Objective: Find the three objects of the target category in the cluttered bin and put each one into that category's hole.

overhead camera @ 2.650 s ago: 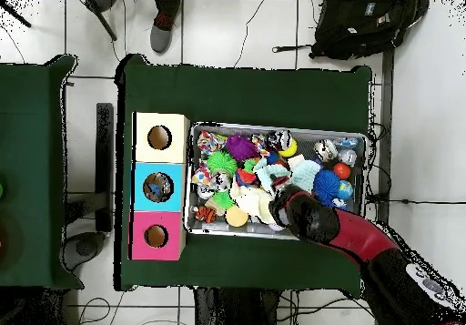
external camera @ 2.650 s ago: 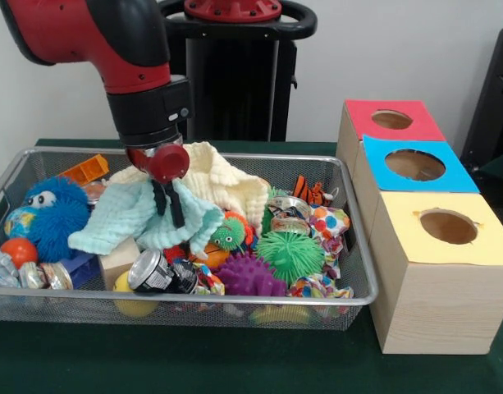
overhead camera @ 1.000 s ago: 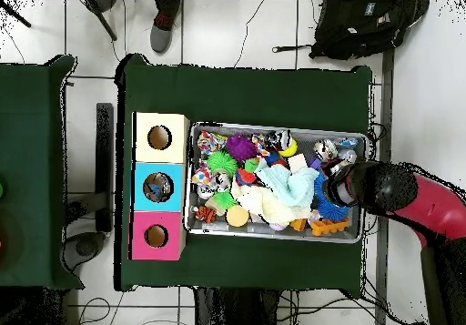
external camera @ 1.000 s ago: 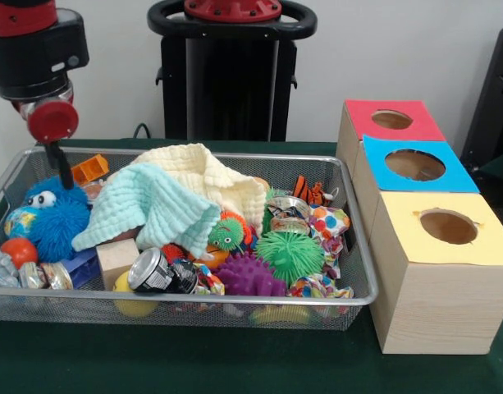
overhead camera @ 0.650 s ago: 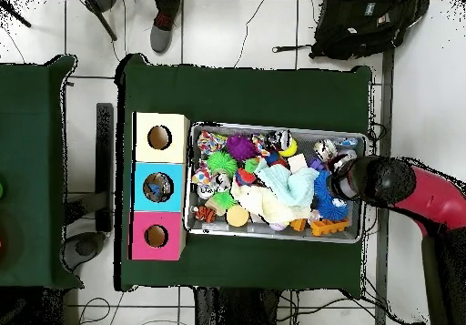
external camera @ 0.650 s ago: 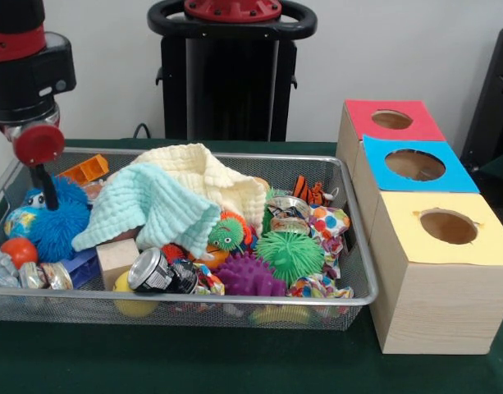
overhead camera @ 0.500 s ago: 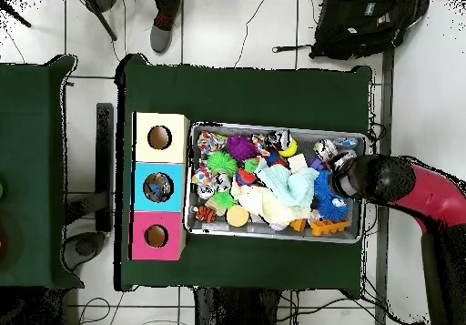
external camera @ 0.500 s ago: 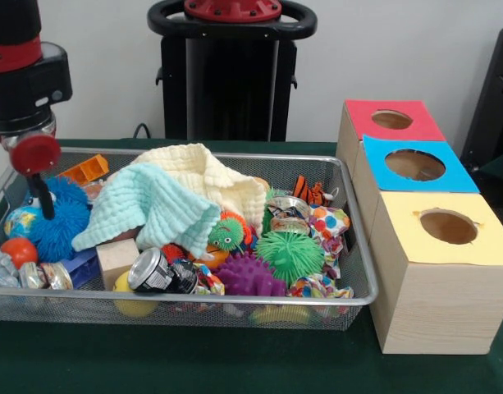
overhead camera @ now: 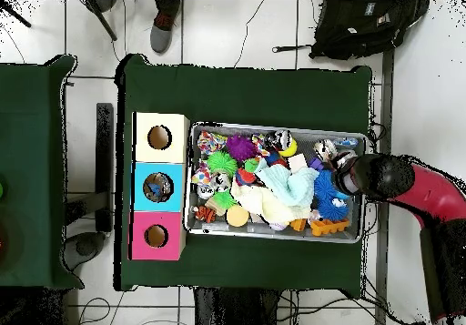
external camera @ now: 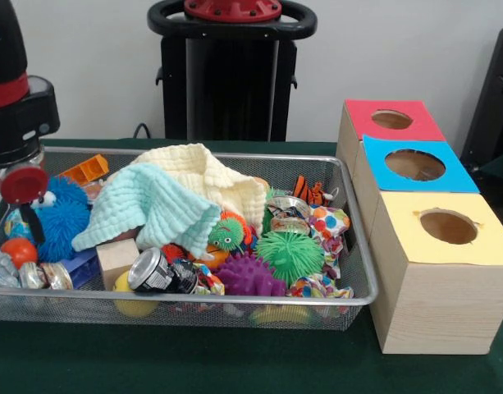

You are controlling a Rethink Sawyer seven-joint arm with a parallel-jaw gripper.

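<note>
Pincer dropped lower over fuzzy blue toy, grip state unclear, bin bottles hidden

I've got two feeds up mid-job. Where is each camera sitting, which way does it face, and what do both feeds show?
Front view: across the table, facing the black pedestal; the gripper hangs over the silver wire-mesh basket, at its left end.
Overhead view: above the table, looking straight down, base at bottom; the red and black arm enters from the right.
Shared: the basket, the mint knitted cloth and the red-topped wooden box.
</note>
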